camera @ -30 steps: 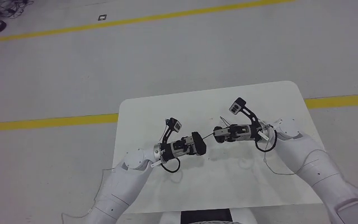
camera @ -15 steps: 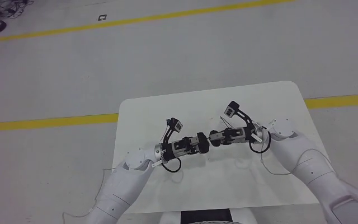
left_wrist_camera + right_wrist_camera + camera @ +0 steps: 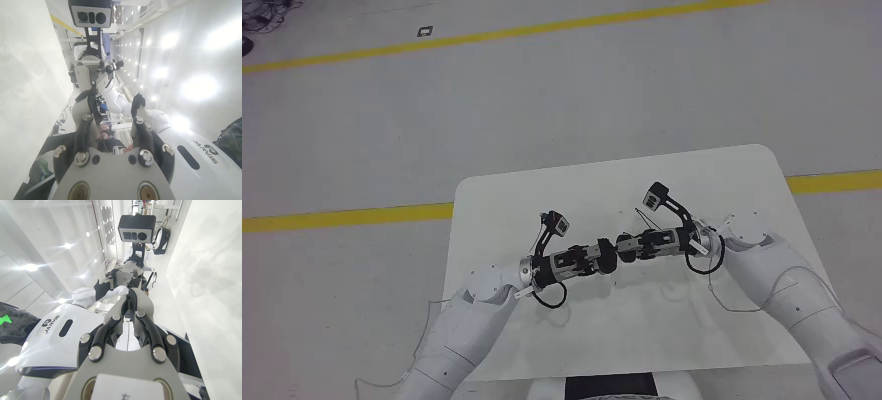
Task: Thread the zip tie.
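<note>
1. above the middle of the white table, raised off its top: two grippers tip to tip, one arm in from each side.
2. at the left gripper: fingers about half open and closing, one dark pad well apart from the other; nothing seen gripped between them.
3. at the right gripper: fingers clenched, ribbed pads pressed flat together; tips set between the left fingers, close against one of them.
4. for the zip tie: only a thin dark strand just beside the right gripper, on the side toward the table's far edge and off the table top; too fine to trace farther. cannot tell whether pinched in the clenched pads.
5. on the right wrist: a small black camera on a stalk, facing a like one on the left wrist across the meeting point.
6. on the grey floor beyond the table: a yellow line slanting across, and a second one passing behind the table at both sides.
</note>
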You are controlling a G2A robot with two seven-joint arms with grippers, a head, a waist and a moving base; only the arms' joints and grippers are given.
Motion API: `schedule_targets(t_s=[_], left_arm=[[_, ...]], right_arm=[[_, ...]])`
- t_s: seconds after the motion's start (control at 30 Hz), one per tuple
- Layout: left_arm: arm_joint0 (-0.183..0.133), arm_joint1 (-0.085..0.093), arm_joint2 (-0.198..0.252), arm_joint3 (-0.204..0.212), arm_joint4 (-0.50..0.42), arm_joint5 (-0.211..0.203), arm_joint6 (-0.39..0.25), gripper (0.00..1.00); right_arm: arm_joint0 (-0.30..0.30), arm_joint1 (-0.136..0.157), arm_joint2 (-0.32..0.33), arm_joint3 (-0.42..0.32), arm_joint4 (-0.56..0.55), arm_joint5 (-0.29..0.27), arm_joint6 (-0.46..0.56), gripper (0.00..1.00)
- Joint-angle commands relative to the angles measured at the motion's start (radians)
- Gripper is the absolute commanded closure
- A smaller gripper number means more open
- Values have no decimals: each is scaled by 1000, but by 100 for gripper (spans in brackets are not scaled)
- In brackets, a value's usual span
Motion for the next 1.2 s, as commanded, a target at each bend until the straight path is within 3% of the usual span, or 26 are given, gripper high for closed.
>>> schedule_targets(t_s=[0.0, 0.33, 0.9, 1.17], left_arm=[[-2, 0, 3, 3, 2, 0, 3, 65], [-12, 1, 18, 22, -1, 0, 9, 79], [-22, 9, 38, 34, -2, 11, 12, 89], [-28, 12, 46, 36, -4, 13, 14, 100]], right_arm=[[0, -1, -1, -2, 1, 0, 0, 100], [2, -5, -5, 1, -6, 0, 0, 100], [-2, -2, 1, -12, -16, 0, 0, 100], [-7, 0, 8, -22, -17, 0, 0, 100]])
